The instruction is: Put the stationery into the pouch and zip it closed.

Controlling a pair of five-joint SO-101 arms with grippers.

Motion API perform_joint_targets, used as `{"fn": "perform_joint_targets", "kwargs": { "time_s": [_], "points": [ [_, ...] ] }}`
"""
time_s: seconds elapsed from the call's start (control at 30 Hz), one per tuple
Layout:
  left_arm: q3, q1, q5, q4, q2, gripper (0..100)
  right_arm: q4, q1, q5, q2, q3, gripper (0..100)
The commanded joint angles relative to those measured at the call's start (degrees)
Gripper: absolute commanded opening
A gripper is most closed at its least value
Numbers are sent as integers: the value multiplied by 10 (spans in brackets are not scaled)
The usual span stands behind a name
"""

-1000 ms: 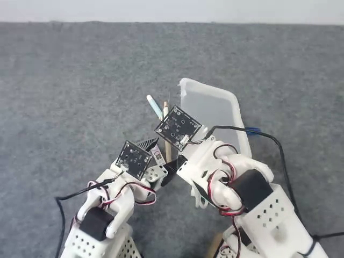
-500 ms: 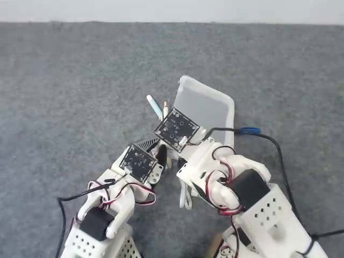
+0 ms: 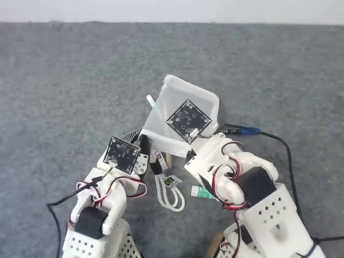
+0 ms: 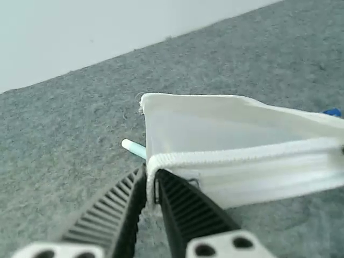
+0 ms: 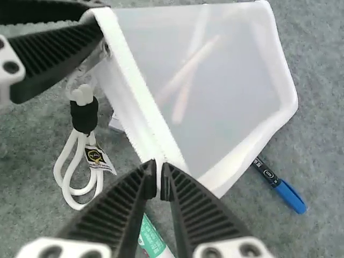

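The translucent white pouch [image 3: 180,107] is held off the grey mat at its zipper edge by both arms. My left gripper [image 4: 151,185] is shut on the zipper's end corner of the pouch [image 4: 226,134]. My right gripper [image 5: 158,177] is shut on the zipper band of the pouch [image 5: 215,91] farther along. A pale teal pen [image 3: 151,101] pokes out past the pouch's far corner. Pencil-like sticks [image 5: 191,72] show through the pouch wall; whether they lie inside or beneath I cannot tell. A blue pen [image 3: 242,130] lies on the mat beside the pouch.
A white looped cable [image 3: 169,194] with a black band and a small tag lies between the two arms. A green and white stick [image 3: 203,192] lies by the right arm's base. The grey mat [image 3: 64,80] stretches open to the left and far side.
My left gripper has moved left and the pouch has swung left. The looped cable and the green and white stick have come into sight.
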Motion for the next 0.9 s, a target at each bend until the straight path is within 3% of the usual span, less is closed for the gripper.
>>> {"fn": "perform_joint_targets", "kwargs": {
  "time_s": [0.0, 0.1, 0.2, 0.4, 0.87],
  "points": [
    [-54, -6, 11, 10, -11, 10, 6, -49, -9, -17, 6, 17],
    [-58, -19, 14, 16, -11, 10, -7, -113, -18, -22, 42, 106],
    [-65, -56, 50, 14, -11, 10, -40, -141, -87, -21, 76, 184],
    [-69, -68, 62, 14, -11, 10, -143, -175, -204, -22, 137, 199],
    [-70, -70, 63, 14, -11, 11, -492, -207, -207, -22, 322, 199]
  ]
}}
